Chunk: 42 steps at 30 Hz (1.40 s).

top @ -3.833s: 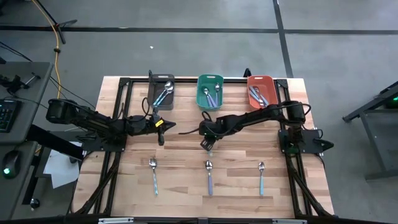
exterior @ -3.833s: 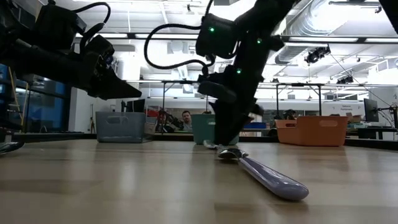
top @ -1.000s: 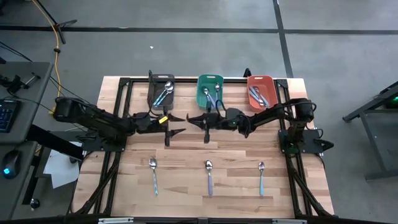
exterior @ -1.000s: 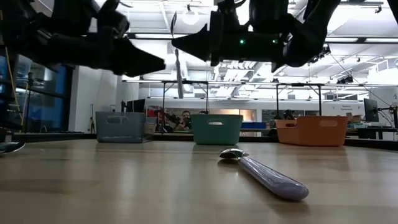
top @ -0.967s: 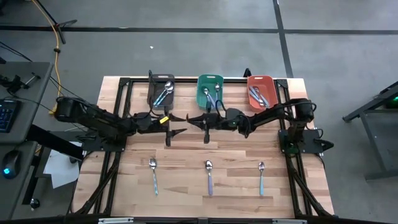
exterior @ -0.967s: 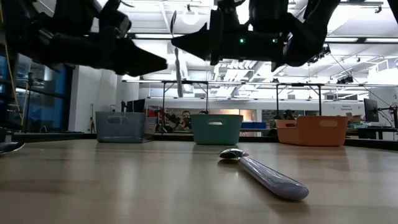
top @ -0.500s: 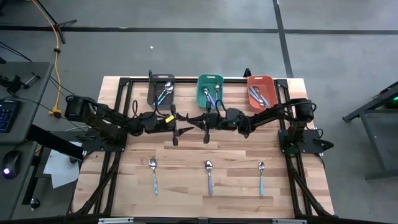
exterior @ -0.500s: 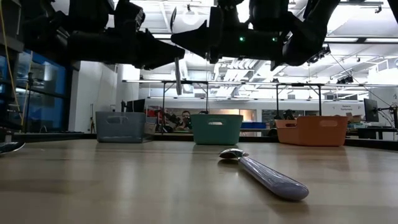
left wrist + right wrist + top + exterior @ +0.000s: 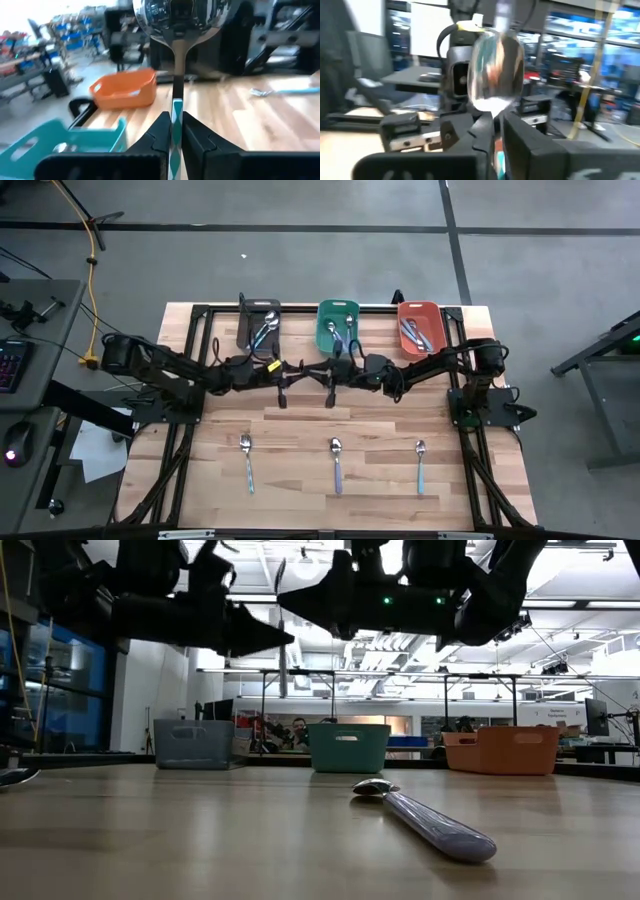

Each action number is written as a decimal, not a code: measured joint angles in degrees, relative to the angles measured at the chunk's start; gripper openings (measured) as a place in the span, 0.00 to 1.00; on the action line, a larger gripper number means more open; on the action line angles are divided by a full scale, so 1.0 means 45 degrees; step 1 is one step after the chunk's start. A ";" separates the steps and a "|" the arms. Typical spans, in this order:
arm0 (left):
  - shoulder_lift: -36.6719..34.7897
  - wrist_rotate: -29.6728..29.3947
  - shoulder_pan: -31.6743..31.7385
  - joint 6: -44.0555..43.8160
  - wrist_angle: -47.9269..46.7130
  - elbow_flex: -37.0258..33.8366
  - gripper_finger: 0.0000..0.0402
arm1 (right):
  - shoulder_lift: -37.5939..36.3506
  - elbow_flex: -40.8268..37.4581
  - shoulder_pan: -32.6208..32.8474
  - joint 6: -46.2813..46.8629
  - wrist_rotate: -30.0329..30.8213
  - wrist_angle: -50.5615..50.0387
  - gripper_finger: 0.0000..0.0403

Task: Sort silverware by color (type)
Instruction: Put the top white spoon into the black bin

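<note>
A spoon with a shiny bowl [image 9: 182, 17] and a teal handle stands upright in the air above the table's middle, bowl up [image 9: 278, 575]. Both grippers meet at it. My left gripper [image 9: 292, 369] comes from the table's left and is shut on the handle. My right gripper [image 9: 306, 369] comes from the right and is shut on it higher up, just under the bowl [image 9: 497, 75]. Three more spoons [image 9: 247, 460] [image 9: 337, 462] [image 9: 421, 462] lie flat in a row near the table's near edge. My left gripper pinches the teal handle [image 9: 176, 127] between its two fingers, below the metal neck. The fingers come level from the table's left and lie across the handle. The spoon stands upright, clear of the table, its handle end [image 9: 283, 688] hanging below. My right gripper has the top of the handle [image 9: 498, 159] between its two fingers, right under the bowl. The fingers [image 9: 290, 602] come level from the table's right, across the spoon and above the left gripper's fingers.
Along the far edge stand a dark grey bin [image 9: 262, 328], a teal bin [image 9: 338, 328] and an orange bin [image 9: 420, 328], each holding spoons. The lilac-handled spoon [image 9: 425, 820] lies under the grippers, toward the near edge. Bare wood lies between the bins and the spoon row.
My left gripper has moved toward the table's right, up to the spoon held by the right gripper, and has shut on its handle. The spoon has been lifted by the right gripper.
</note>
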 joint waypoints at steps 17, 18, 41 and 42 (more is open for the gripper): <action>-0.4355 -0.1550 0.4827 -0.1274 -1.6713 0.4329 0.03 | -0.2576 0.0000 -0.0153 -0.0234 0.2606 -0.5936 0.11; -0.4138 -0.1411 0.5181 -0.1502 -1.7156 0.4767 0.03 | -0.2662 0.0000 -0.0152 -0.0255 0.2611 -0.6251 0.08; 0.1172 0.0186 1.0096 -0.0823 -1.8813 0.6380 0.03 | -0.2725 -0.0442 0.0021 -0.0334 0.2612 -0.7454 0.00; 0.1290 0.0190 1.0156 -0.0800 -1.8713 0.6378 0.03 | -0.2725 -0.0442 0.0021 -0.0334 0.2612 -0.7453 0.00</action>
